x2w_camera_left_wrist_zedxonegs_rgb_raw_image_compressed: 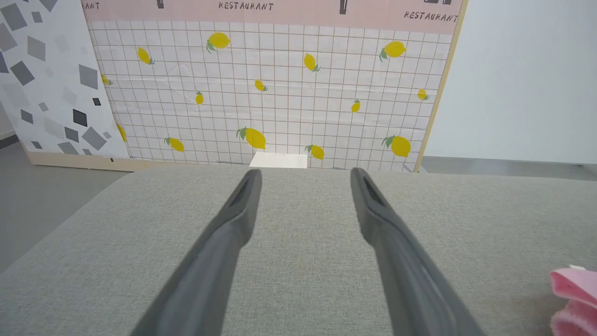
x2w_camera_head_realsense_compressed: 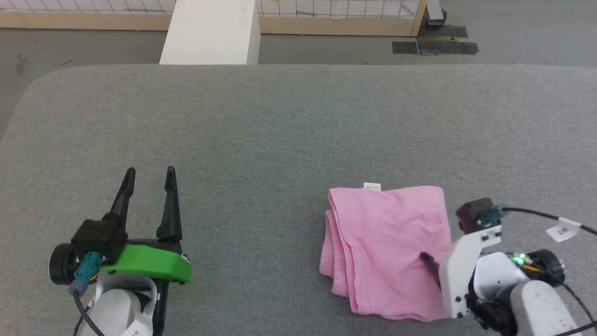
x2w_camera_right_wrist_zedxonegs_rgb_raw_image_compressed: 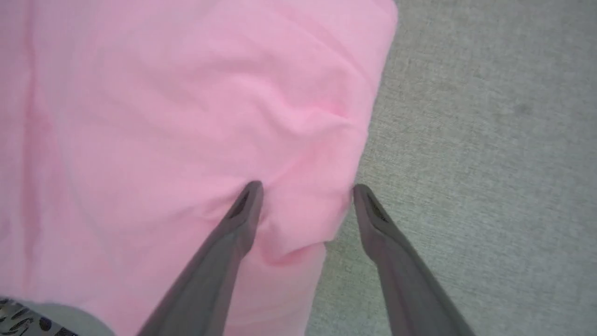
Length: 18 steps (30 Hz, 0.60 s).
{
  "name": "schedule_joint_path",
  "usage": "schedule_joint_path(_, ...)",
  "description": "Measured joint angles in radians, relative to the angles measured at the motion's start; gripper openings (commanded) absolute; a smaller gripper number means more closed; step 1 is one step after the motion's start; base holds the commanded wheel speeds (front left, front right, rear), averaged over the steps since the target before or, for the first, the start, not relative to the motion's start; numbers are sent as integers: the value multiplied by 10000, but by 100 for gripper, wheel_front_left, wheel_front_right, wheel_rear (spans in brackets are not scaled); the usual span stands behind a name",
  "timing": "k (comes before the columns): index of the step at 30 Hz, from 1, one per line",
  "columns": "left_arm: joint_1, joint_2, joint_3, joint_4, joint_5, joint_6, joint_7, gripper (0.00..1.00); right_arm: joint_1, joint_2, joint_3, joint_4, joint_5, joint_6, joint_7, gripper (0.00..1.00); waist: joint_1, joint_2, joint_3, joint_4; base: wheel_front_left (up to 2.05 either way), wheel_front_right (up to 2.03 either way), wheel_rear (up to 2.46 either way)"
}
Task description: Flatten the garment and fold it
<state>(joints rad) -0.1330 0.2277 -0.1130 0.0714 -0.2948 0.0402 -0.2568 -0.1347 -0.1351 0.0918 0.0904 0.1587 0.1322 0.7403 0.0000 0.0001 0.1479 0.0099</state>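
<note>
Nearest you, your right gripper (x2w_camera_right_wrist_zedxonegs_rgb_raw_image_compressed: 305,189) stands spread, one finger on the garment (x2w_camera_head_realsense_compressed: 387,242), the other just off its edge. Your left gripper (x2w_camera_head_realsense_compressed: 150,172), also spread, holds nothing. The one garment lies right of centre on the table (x2w_camera_head_realsense_compressed: 280,130), already layered, so I judge only smoothing or a last fold remains. One white label (x2w_camera_head_realsense_compressed: 371,186) shows at its far edge.

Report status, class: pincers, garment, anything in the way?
Left pincer open, away from garment. Right pincer open, straddling its right edge. It lies folded, rumpled. No obstruction seen.
</note>
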Motion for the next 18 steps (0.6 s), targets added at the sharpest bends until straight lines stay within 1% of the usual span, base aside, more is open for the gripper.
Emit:
schedule_joint_path(6,9,-15,-12,0,125,4,0,100,-203,232,29,1127,-115,0,-291,100,0,0,46,4,0,0,0)
schedule_joint_path(7,20,-15,-8,0,125,6,0,100,-300,240,46,1252,-107,0,-314,24,0,0,43,-11,0,0,0)
schedule_joint_path(9,99,-15,19,-15,125,19,-2,100,-551,222,188,1463,6,0,-426,0,0,0,38,-88,0,0,0)
schedule_joint_path(11,195,-8,73,-77,123,48,0,100,-754,130,468,1599,247,0,-393,0,0,0,35,-212,0,0,0)
schedule_joint_path(14,362,38,201,-284,132,88,-2,100,-1103,-265,943,1622,621,4,-249,0,0,0,43,-523,0,0,0)
schedule_joint_path(18,488,157,355,-575,138,184,0,100,-1734,-1254,1645,1578,1076,4,-94,0,0,0,101,-1141,0,0,0)
